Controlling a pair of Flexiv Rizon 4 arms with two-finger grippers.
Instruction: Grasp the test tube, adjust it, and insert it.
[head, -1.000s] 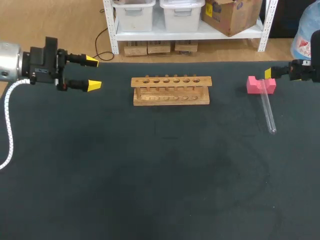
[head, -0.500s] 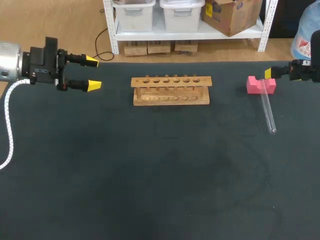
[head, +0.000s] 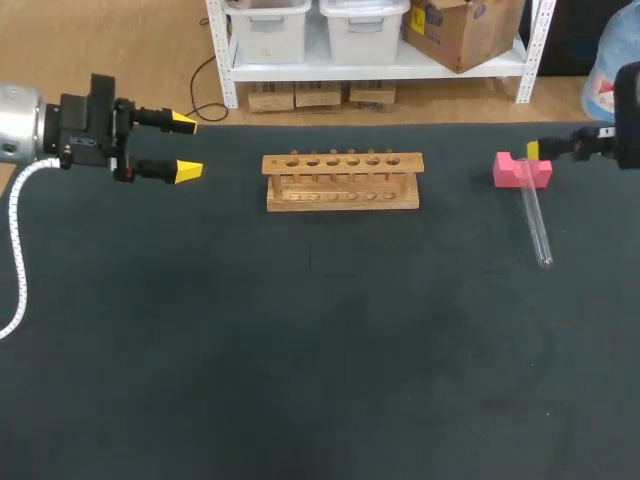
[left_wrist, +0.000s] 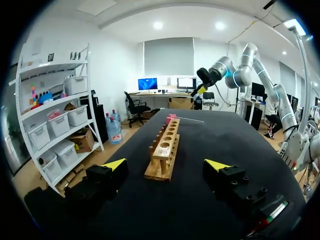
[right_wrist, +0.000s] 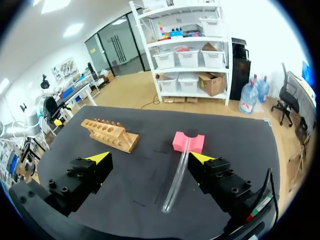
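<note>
A clear test tube (head: 535, 222) lies on the black table, its far end resting in the notch of a pink block (head: 522, 170). The wooden rack (head: 342, 181), with a row of empty holes, stands at the middle back. My right gripper (head: 535, 150) hovers just behind and right of the pink block. In the right wrist view it (right_wrist: 150, 158) is open, with the tube (right_wrist: 176, 175) and block (right_wrist: 188, 141) ahead between its fingers, untouched. My left gripper (head: 185, 146) is open and empty, left of the rack. The left wrist view has the rack (left_wrist: 165, 150) ahead of that gripper (left_wrist: 166, 165).
The black table (head: 320, 350) fills the view, with its back edge just behind the rack and block. In the right wrist view the rack (right_wrist: 109, 134) stands well off to one side of the tube.
My right arm has shifted slightly at the table's right edge. The left arm, tube, block and rack have not moved.
</note>
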